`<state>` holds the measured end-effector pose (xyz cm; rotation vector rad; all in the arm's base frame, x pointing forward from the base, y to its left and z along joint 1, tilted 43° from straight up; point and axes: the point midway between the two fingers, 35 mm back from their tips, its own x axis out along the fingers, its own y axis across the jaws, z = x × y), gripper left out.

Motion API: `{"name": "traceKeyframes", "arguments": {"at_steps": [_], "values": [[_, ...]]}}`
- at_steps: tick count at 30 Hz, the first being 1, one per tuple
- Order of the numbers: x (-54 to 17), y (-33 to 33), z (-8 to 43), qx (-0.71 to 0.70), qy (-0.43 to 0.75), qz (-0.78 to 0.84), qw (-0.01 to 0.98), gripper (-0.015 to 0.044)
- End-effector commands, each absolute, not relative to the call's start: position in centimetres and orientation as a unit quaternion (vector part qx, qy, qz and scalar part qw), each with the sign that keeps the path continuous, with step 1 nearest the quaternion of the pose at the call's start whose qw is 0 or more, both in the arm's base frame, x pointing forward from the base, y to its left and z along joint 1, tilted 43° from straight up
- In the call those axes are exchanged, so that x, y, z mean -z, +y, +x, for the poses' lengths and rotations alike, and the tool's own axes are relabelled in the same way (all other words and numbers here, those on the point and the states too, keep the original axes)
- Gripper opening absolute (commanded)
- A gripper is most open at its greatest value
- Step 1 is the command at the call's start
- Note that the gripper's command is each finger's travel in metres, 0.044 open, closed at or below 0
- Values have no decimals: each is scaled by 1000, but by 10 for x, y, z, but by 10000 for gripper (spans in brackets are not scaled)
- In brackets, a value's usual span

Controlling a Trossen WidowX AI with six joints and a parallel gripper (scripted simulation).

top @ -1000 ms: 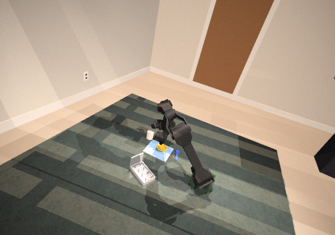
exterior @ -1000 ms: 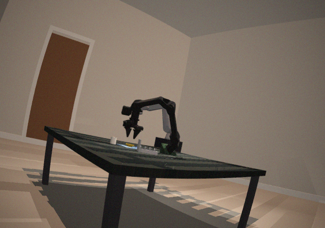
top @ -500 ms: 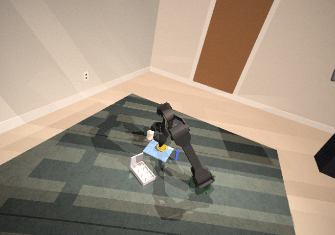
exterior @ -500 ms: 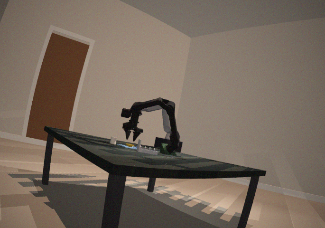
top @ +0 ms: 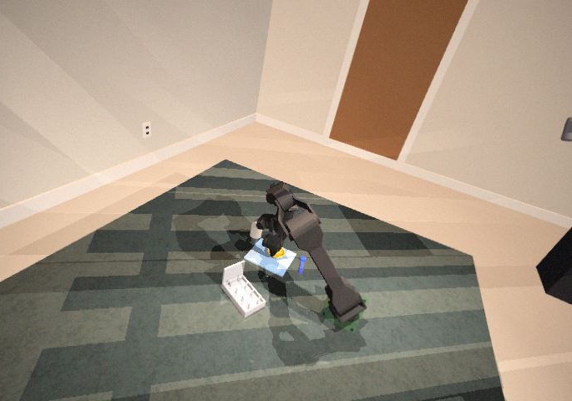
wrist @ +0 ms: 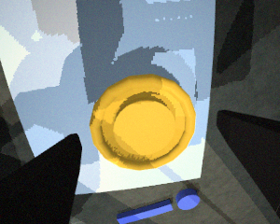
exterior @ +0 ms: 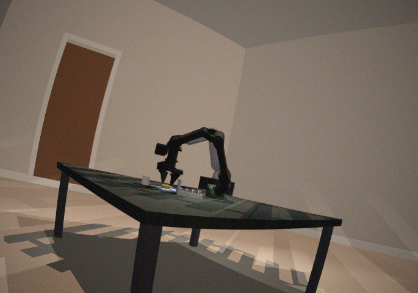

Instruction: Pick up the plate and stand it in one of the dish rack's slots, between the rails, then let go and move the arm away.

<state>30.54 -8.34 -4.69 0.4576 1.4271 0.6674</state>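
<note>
Viewed from the exterior, the near corner of the worktop (top: 177, 359) (exterior: 181, 207) (wrist: 252, 89) points toward the camera, with one corner to the left and one to the right. The dish rack (top: 255, 310) (exterior: 190, 196), white with short upright pegs and a raised panel at one end, stands inboard of the edge joining the near and right corners. No plate stands in its slots.

Beyond the rack, a light blue sheet (top: 258, 259) (exterior: 154, 186) (wrist: 37, 103) lies flat. The yellow plate (top: 277, 254) (exterior: 167, 186) (wrist: 145, 128), the task item, lies on it, flat and face up. The gripper (top: 274, 246) (exterior: 168, 184) (wrist: 150, 129) is above the plate, pointing down; its fingers are well apart, with nothing clamped. In the wrist view they appear on either side of the plate.

A white cylinder (top: 255, 230) (exterior: 145, 180) stands beside the sheet, on the side toward the worktop's left corner. On the sheet's opposite side lies a blue bar (top: 301, 267) (wrist: 145, 212), with a blue disc (top: 302, 258) (wrist: 188, 199) just beside its end.

The arm (top: 326, 266) (exterior: 220, 148) rises from a green base (exterior: 210, 190) farther toward the right corner and arches over to the plate. Beyond the left corner, a brown door (top: 397, 70) (exterior: 74, 110) is set in the wall.
</note>
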Motion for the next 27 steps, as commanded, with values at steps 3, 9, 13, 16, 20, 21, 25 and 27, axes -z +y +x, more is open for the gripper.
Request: {"name": "traceKeyframes", "arguments": {"at_steps": [3, 9, 13, 16, 20, 21, 25, 27], "values": [[55, -74, 303, -299, 637, 209, 679, 400], [60, -69, 303, -299, 637, 209, 679, 400], [60, -69, 303, -299, 637, 209, 679, 373], [60, -69, 303, -299, 637, 209, 679, 360], [60, -69, 303, -299, 637, 209, 679, 353], [60, -69, 303, -299, 637, 209, 679, 347], [60, -69, 303, -299, 637, 209, 679, 320], [60, -69, 303, -299, 637, 209, 679, 307]]}}
